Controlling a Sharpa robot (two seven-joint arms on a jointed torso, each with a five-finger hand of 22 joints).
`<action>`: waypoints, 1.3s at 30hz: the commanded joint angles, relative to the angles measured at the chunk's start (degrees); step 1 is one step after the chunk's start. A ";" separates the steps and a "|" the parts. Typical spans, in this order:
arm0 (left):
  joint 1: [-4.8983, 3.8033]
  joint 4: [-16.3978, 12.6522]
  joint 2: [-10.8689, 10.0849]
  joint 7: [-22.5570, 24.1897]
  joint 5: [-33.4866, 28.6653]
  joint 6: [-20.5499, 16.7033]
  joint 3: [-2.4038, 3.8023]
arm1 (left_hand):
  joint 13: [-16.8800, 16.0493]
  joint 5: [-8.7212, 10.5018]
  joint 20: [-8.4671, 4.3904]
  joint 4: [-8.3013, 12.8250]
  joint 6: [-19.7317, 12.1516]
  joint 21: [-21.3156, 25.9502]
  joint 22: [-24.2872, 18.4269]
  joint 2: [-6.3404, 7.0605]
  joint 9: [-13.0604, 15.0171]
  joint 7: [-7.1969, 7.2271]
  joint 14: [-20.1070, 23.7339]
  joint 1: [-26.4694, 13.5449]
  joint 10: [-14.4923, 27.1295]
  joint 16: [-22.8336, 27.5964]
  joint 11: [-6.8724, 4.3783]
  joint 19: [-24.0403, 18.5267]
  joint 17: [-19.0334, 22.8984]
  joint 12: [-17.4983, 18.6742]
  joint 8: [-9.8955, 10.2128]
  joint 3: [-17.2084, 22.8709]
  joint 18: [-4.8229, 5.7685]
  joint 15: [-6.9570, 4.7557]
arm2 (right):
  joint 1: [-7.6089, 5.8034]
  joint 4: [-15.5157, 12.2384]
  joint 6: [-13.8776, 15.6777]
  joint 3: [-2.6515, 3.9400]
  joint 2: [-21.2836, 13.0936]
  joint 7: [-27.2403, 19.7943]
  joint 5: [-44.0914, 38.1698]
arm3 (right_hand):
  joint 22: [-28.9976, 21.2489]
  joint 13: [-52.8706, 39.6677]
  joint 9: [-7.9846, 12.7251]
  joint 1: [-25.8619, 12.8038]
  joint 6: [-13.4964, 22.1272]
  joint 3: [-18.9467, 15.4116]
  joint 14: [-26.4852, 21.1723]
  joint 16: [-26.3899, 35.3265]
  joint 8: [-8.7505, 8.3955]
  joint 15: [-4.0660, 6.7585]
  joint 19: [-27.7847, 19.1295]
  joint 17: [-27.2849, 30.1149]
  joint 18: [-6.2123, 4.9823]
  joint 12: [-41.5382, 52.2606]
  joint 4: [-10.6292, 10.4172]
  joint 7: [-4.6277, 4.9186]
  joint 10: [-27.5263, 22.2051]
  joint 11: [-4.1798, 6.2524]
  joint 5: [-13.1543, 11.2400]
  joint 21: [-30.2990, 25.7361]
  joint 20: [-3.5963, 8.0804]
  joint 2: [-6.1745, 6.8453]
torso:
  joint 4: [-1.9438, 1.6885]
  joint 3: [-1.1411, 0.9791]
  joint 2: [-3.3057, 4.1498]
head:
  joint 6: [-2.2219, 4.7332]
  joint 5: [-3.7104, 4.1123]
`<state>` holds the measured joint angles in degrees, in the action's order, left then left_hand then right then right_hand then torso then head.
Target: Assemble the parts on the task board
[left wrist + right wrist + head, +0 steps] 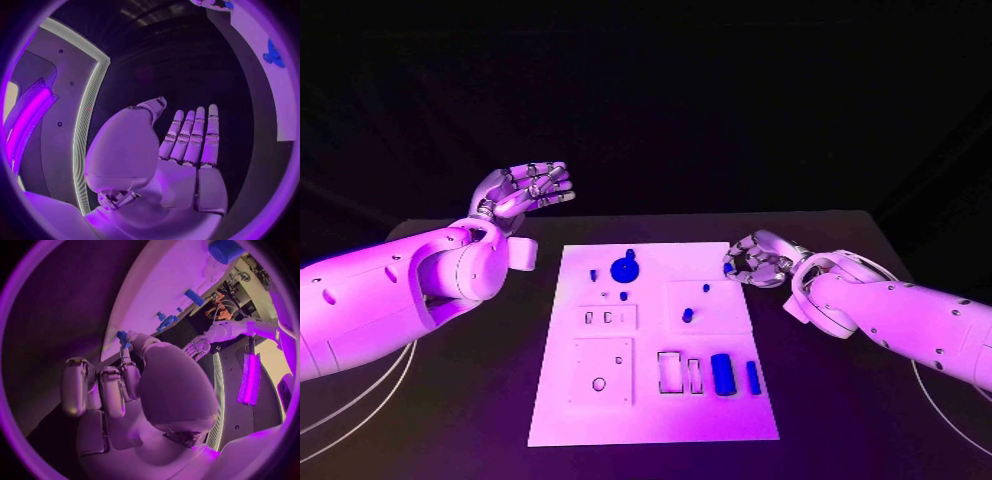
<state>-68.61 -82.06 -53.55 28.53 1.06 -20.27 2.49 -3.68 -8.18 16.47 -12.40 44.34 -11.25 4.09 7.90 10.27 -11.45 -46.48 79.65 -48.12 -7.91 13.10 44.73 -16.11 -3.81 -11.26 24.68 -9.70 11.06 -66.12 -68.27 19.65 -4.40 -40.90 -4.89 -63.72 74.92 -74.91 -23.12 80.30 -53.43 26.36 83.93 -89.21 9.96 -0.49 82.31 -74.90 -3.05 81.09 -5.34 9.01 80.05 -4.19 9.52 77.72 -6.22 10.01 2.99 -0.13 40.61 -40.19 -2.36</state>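
The white task board (653, 410) lies in the middle of the table. On it are a round blue part (626, 267), small blue pegs (687, 315) and two long blue blocks (721, 372) near the slots at its lower right. My right hand (759, 258) hovers at the board's far right edge with its fingers curled. It pinches a small blue part (122, 337) between thumb and fingertip. My left hand (524, 190) is raised off the table, left of the board and behind it, with straight fingers (190, 135) and nothing in it.
Rectangular recesses (603, 370) and slots (671, 372) mark the board's near half. Bare black table (473, 400) runs down both sides of the board. The round blue part (272, 52) also shows on the board in the left wrist view.
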 commanded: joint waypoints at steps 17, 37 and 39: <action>-0.03 0.02 0.17 0.30 -0.15 1.08 0.04 | -0.03 0.04 0.07 0.28 -0.31 0.37 0.00 -0.10 0.08 -2.80 -0.30 -0.29 0.24 0.38 -0.11 -0.04 -0.09 -0.15 -0.03 -0.07 -0.09 0.05 | 0.04 0.69 0.65 0.00 0.60 0.01 -0.62 | 6.06 -4.80 0.00 -1.17 -1.69 3.20 5.69 -0.25 1.11 0.62 0.94 -13.45 0.10 0.72 0.75 -0.33 1.11 0.26 -0.09 0.91 0.31 -0.80 | 0.02 -0.03 0.01 | 0.03 -0.06; -0.03 0.51 0.30 0.30 -0.15 0.89 0.03 | -0.03 0.05 0.07 0.29 -0.36 0.38 0.00 -0.10 0.08 -2.86 -0.35 -0.36 0.29 0.48 -0.09 -0.04 -0.10 -0.15 -0.02 -0.06 -0.10 0.04 | -2.87 -6.33 8.73 0.23 -0.30 4.70 -0.19 | 7.41 -5.53 -0.78 -3.93 -3.51 3.66 5.83 -0.46 2.93 1.24 1.92 -14.06 0.48 1.32 0.07 -1.25 2.04 1.04 -0.18 2.41 0.80 -1.44 | 0.02 -0.04 -0.04 | 0.10 -0.42; -0.03 0.50 0.32 0.31 -0.15 0.88 0.03 | -0.03 0.05 0.07 0.29 -0.36 0.38 0.00 -0.10 0.08 -2.86 -0.35 -0.36 0.29 0.48 -0.09 -0.04 -0.10 -0.15 -0.02 -0.06 -0.10 0.04 | -3.26 -8.25 8.92 0.27 -0.39 5.50 -0.05 | 7.44 -5.55 -0.80 -4.00 -3.51 3.67 5.84 -0.46 2.96 1.26 1.95 -14.07 0.49 1.34 0.04 -1.27 2.07 1.04 -0.18 2.45 0.81 -1.48 | 0.03 0.04 -0.09 | 0.07 -0.38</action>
<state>-68.60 -81.50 -53.35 28.45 1.05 -20.20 2.47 -3.68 -8.18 16.47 -12.40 44.34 -11.25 4.09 7.90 10.27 -11.45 -46.48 79.65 -48.12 -7.63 13.11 44.73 -16.16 -3.81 -11.26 24.68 -9.70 11.06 -69.29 -75.47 27.15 -4.14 -41.27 -1.28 -64.15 74.90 -74.95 -23.82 76.73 -56.59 29.75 83.92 -89.45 12.58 0.34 83.62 -74.93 -3.05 82.19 -5.13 7.88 81.75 -3.23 9.17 79.99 -5.33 8.61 2.99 -0.13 40.52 -40.02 -2.69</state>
